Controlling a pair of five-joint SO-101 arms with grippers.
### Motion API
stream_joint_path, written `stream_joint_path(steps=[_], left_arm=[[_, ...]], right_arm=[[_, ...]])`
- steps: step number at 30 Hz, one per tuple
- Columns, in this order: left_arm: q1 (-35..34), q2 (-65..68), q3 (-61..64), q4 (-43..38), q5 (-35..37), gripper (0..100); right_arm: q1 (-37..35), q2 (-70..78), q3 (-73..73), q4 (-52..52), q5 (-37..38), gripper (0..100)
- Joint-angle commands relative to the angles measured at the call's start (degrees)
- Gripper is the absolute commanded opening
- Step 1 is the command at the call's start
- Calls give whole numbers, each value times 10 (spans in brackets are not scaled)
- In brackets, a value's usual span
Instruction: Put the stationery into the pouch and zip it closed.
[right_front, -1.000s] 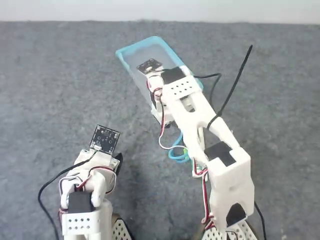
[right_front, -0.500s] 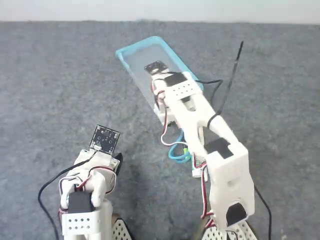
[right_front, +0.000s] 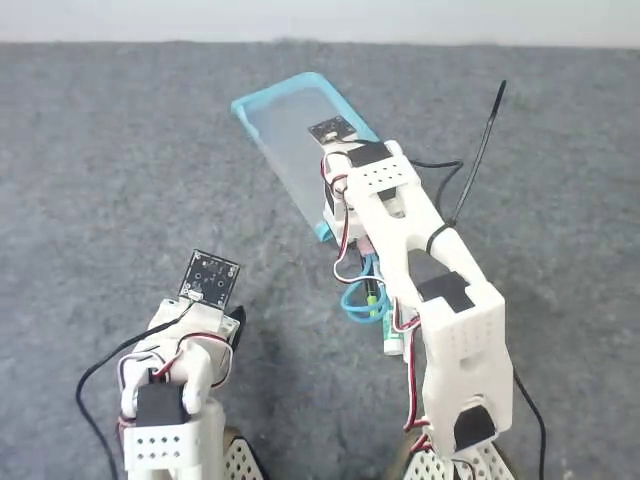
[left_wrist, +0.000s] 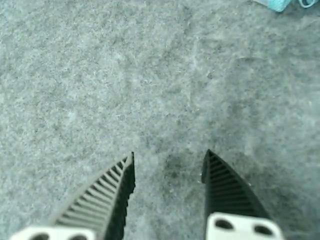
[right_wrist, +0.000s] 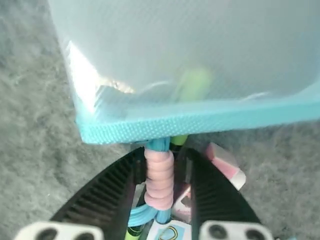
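The translucent pouch with a turquoise border lies slantwise at the table's far middle. My right gripper sits at the pouch's near end, part open around a pink ribbed piece that hangs on a turquoise cord just outside the pouch's edge. A green pen shows through the pouch wall. A pink and white eraser lies beside the gripper. My left gripper hovers open over bare carpet at the near left, far from the pouch.
Grey carpet covers the table. The right arm and its black cable stretch over the pouch's near end. A green and white item lies beneath the right arm. The left arm stands at the near left.
The right arm's wrist has swung to the right along the pouch's near end, still at the pouch. The left arm has not moved.
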Motion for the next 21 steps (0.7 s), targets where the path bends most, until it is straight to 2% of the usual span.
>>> stream_joint_path(steps=[1, 10, 16, 21], left_arm=[[-4, -4, -5, -11, -4, 207], [-4, -4, -5, -11, -4, 207], [-4, -5, -5, -14, -4, 207], [-4, -6, -5, -39, -4, 207]], right_arm=[[6, -8, -4, 17, 14, 178], [4, 4, -3, 25, 18, 181], [8, 29, -17, 16, 15, 16], [3, 0, -33, 44, 12, 6]])
